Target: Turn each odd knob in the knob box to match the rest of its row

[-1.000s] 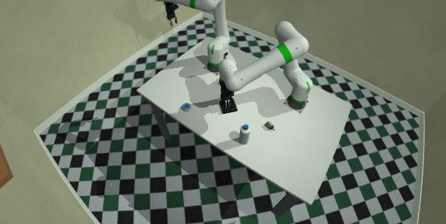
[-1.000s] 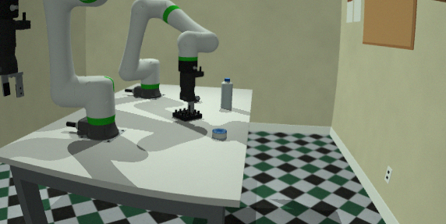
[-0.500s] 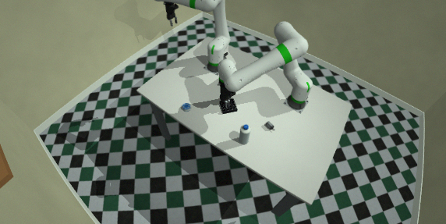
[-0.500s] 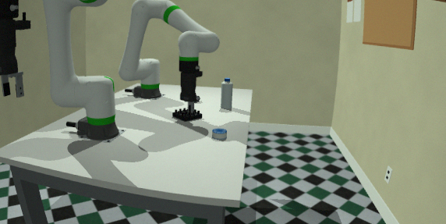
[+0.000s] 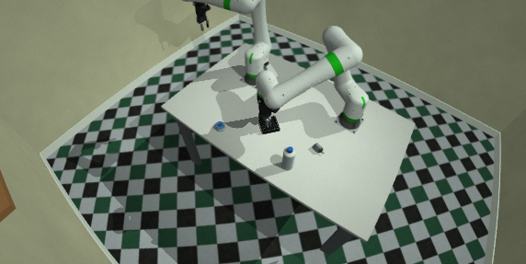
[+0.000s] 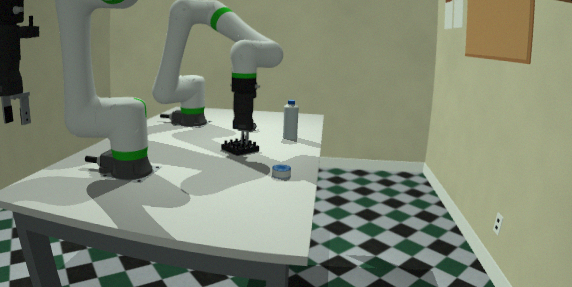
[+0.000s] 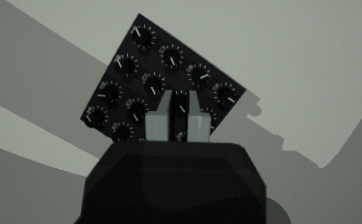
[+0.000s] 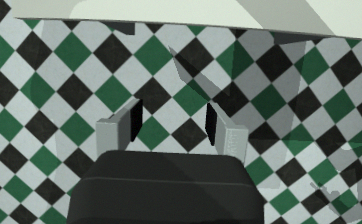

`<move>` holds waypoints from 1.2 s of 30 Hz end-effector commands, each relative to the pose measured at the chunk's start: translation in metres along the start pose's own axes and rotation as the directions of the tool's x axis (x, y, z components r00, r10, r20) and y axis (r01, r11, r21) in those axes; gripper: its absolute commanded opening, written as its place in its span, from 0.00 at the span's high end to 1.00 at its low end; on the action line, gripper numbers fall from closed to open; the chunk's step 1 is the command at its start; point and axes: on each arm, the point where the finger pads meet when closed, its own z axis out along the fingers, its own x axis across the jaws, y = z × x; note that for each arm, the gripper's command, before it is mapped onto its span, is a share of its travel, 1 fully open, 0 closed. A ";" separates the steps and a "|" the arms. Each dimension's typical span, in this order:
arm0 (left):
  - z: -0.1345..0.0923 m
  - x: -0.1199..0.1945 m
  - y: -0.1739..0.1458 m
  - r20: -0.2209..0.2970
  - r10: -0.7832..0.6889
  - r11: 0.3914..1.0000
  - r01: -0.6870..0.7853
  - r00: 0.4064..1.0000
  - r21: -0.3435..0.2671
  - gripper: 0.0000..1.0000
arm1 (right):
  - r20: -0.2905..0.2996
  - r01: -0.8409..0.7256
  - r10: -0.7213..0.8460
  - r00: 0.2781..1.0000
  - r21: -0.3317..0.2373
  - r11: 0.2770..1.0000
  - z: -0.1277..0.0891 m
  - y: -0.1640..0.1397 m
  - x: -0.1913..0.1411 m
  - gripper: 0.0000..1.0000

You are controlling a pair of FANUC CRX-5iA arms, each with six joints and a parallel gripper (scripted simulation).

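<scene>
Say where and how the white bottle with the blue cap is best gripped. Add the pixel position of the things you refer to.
Probably the bottle's point(image 5: 288, 159) point(image 6: 290, 123) straight body, below the blue cap point(image 5: 290, 150) point(image 6: 291, 102), with fingers on opposite sides, coming in level from the side facing the arm bases. It stands upright, and its tall, round body offers more to hold than the small cap on top.

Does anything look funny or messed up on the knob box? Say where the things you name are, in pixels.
Yes! On the box point(image 5: 274, 130) point(image 6: 240, 150) point(image 7: 155, 48), the third knob point(image 7: 112, 93) down the left edge, as the left wrist sees it, points left. The two above it point up-left.
</scene>
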 end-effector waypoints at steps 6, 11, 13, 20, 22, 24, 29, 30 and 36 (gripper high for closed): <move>-0.001 0.000 0.000 -0.004 -0.208 0.978 0.208 0.978 0.002 0.70 | 0.000 0.000 0.000 1.000 -0.002 1.000 -0.001 0.000 0.000 0.00; -0.001 0.000 0.000 -0.004 -0.338 0.941 0.338 0.941 0.002 0.70 | 0.000 0.000 0.000 1.000 -0.002 1.000 -0.001 0.000 0.000 0.00; -0.001 0.000 0.000 -0.004 -0.387 0.922 0.387 0.922 0.001 0.70 | 0.000 0.000 0.000 1.000 -0.002 1.000 -0.001 0.000 0.000 0.00; -0.001 0.000 0.000 -0.004 -0.544 0.839 0.544 0.839 0.001 0.70 | 0.000 0.000 0.000 1.000 -0.002 1.000 -0.001 0.000 0.000 0.00; -0.001 0.000 0.000 -0.004 -0.564 0.826 0.564 0.826 0.000 0.70 | 0.000 0.000 0.000 1.000 -0.002 1.000 -0.001 0.000 0.000 0.00; -0.001 0.000 0.000 -0.004 -0.583 0.813 0.583 0.813 0.000 0.70 | 0.000 0.000 0.000 1.000 -0.002 1.000 -0.001 0.000 0.000 0.00; -0.001 0.000 0.000 -0.004 -0.668 0.744 0.668 0.744 0.000 0.70 | 0.000 0.000 0.000 1.000 -0.002 1.000 -0.001 0.000 0.000 0.00; -0.001 0.000 0.000 -0.004 -0.682 0.731 0.682 0.731 0.000 0.70 | 0.000 0.000 0.000 1.000 -0.002 1.000 -0.001 0.000 0.000 0.00; -0.001 0.000 0.000 -0.004 -0.756 0.654 0.756 0.654 -0.001 0.70 | 0.000 0.000 0.000 1.000 -0.002 1.000 -0.001 0.000 0.000 0.00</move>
